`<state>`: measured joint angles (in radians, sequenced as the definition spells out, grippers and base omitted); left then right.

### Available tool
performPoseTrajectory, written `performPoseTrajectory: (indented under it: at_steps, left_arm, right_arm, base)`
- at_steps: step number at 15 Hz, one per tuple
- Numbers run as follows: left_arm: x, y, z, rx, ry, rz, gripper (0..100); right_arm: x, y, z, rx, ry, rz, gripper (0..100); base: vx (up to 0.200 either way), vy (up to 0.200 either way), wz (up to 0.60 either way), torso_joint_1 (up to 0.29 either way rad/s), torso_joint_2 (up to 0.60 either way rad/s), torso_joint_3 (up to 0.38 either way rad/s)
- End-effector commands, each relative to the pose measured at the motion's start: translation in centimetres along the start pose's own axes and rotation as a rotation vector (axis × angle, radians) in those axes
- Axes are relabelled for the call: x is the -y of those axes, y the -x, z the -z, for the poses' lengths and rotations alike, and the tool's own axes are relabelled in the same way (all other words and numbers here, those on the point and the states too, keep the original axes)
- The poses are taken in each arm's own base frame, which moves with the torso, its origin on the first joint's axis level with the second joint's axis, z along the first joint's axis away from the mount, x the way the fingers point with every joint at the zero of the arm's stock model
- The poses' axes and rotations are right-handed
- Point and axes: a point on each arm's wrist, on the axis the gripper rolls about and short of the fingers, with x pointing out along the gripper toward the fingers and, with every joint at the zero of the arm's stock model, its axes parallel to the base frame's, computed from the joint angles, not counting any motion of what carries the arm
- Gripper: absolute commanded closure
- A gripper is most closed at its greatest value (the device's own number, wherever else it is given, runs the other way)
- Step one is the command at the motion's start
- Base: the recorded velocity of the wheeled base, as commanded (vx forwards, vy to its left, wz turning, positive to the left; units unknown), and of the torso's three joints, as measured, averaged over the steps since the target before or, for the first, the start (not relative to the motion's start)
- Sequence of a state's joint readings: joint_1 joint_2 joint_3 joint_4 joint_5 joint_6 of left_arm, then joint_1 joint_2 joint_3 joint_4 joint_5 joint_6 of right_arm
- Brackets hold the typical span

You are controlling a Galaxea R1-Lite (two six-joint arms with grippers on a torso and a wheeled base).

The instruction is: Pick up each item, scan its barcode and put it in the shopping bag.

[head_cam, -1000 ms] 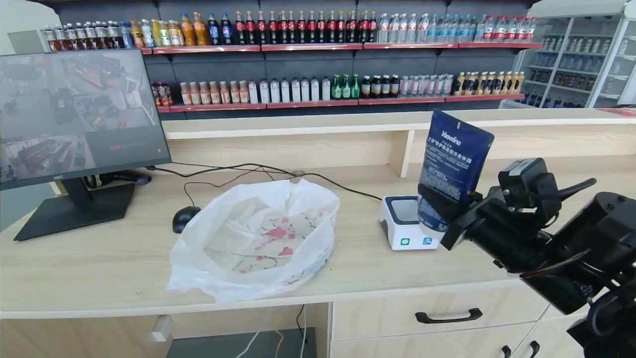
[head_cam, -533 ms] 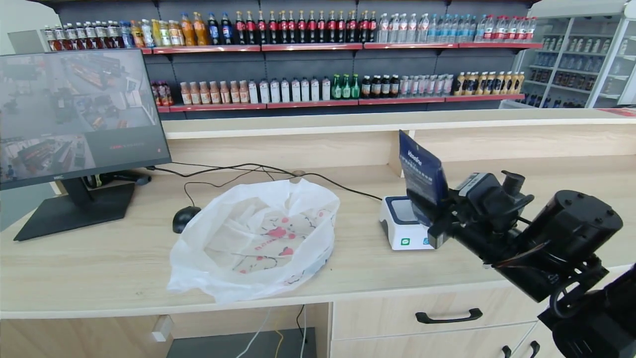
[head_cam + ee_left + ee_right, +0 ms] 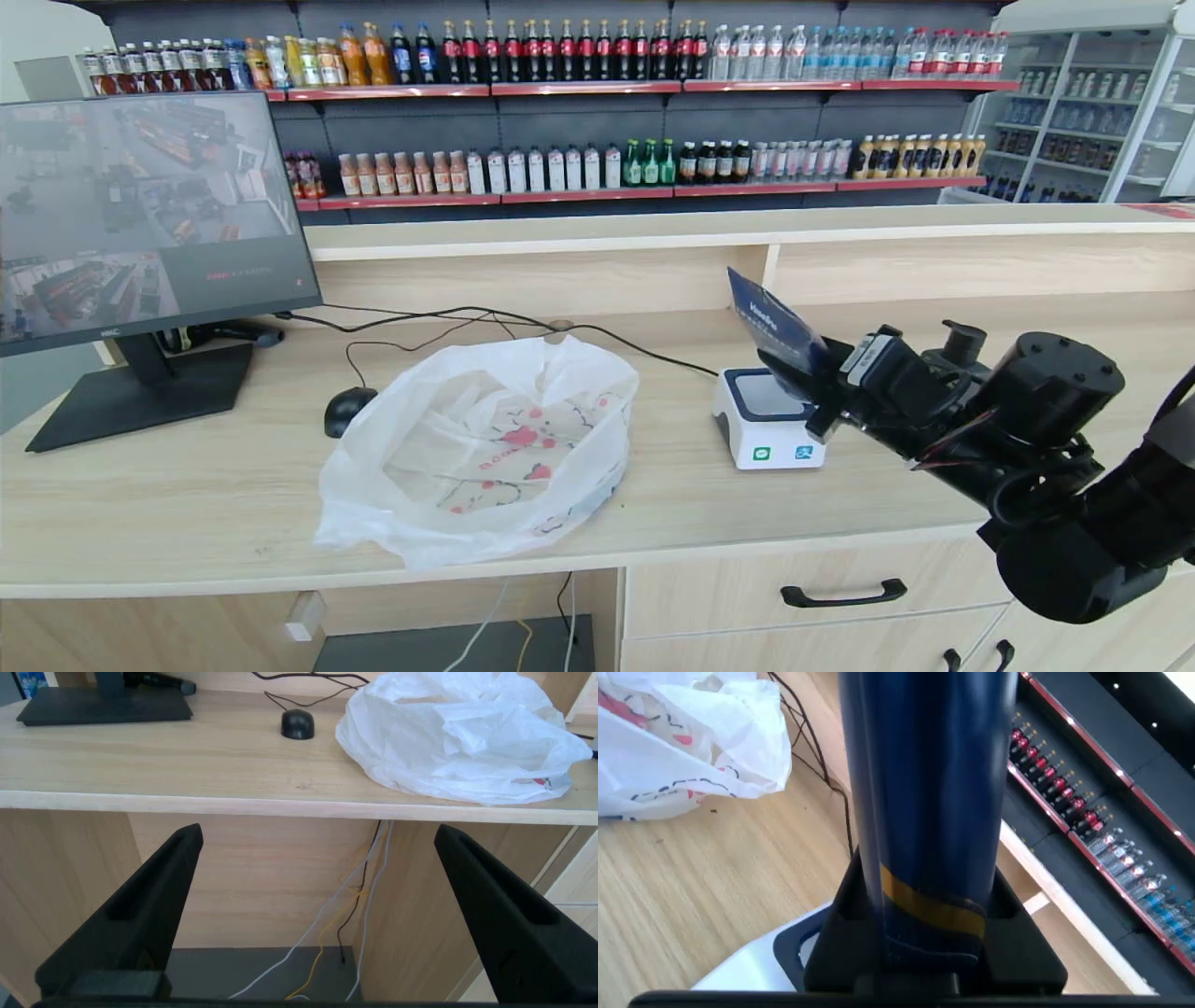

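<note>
Wooden counter (image 3: 187, 523) spread across scene. White shopping bag (image 3: 485, 448) laid open on it, left of scanner (image 3: 761, 425). Right gripper (image 3: 814, 371) clamped on blue pouch (image 3: 775, 327), tilted above scanner. Left gripper (image 3: 318, 905) held below counter edge, fingers spread apart.

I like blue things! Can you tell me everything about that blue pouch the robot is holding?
The blue pouch is a soft, glossy, dark blue pack with white print and a gold band near its lower end. The right hand grips that end, holding it tilted in the air above the white scanner, top leaning to the robot's left.
</note>
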<state>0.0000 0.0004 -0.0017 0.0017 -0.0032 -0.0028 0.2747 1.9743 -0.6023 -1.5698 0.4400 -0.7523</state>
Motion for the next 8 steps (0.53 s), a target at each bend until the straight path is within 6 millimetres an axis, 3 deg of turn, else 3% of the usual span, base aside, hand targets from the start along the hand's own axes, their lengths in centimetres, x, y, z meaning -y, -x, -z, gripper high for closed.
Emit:
performPoseTrajectory:
  at_steps: [1,3,8]
  left_arm:
    - [0.0,0.0,0.0,0.000,0.000,0.000,0]
    - [0.0,0.0,0.0,0.000,0.000,0.000,0]
    - [0.0,0.0,0.0,0.000,0.000,-0.002,0]
  right_arm:
    - [0.5,0.4,1.9,-0.016,0.037,-0.021,100]
    - [1.7,0.4,3.1,0.030,0.106,-0.051,100]
    - [0.9,-0.5,5.1,0.111,0.154,-0.155,100]
  base:
    - [0.000,0.000,0.00,0.000,0.00,0.000]
    - [0.000,0.000,0.00,0.000,0.00,0.000]
    - [0.000,0.000,0.00,0.000,0.00,0.000]
